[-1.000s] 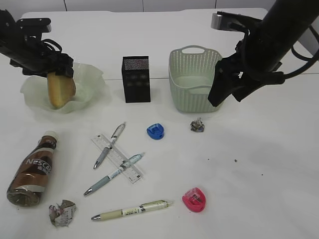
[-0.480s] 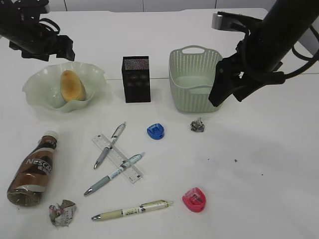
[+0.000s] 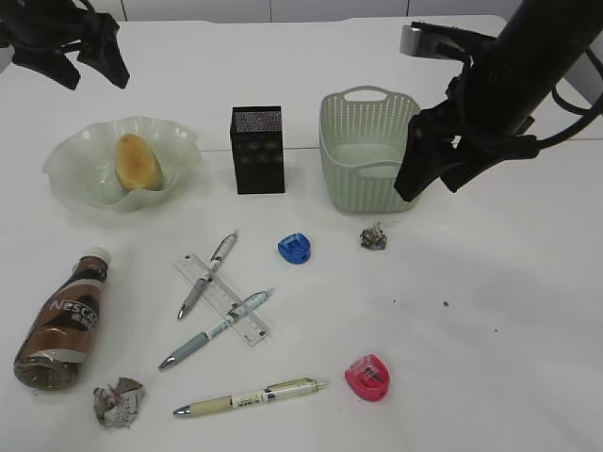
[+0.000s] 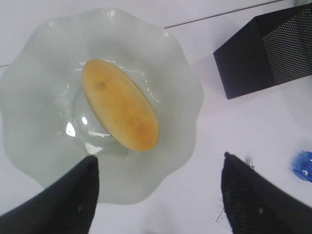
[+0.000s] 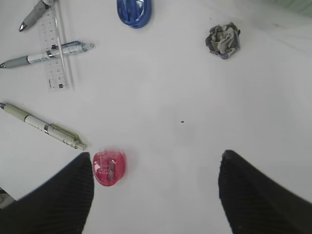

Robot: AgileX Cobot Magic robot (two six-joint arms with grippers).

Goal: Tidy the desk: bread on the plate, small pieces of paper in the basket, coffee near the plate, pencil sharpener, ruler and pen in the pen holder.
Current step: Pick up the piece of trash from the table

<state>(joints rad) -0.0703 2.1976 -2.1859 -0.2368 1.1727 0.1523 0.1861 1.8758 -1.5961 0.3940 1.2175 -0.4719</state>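
The bread lies inside the plate, a wavy-rimmed green glass dish on the white table. The left end effector hangs above the plate with its jaws spread wide and nothing between them. Just right of the plate stands the black mesh pen holder, and further right of that the green basket. The right end effector hovers beside the basket's right wall, its jaws also wide apart and empty.

In front of the plate the coffee lies on its side, cap toward the plate, with a crumpled paper ball near its base. Right of the coffee, the clear ruler lies under two pens; a third pen lies nearer the table's front edge. A blue pencil sharpener and a small paper wad sit in front of the basket; a pink pencil sharpener lies well in front of them.
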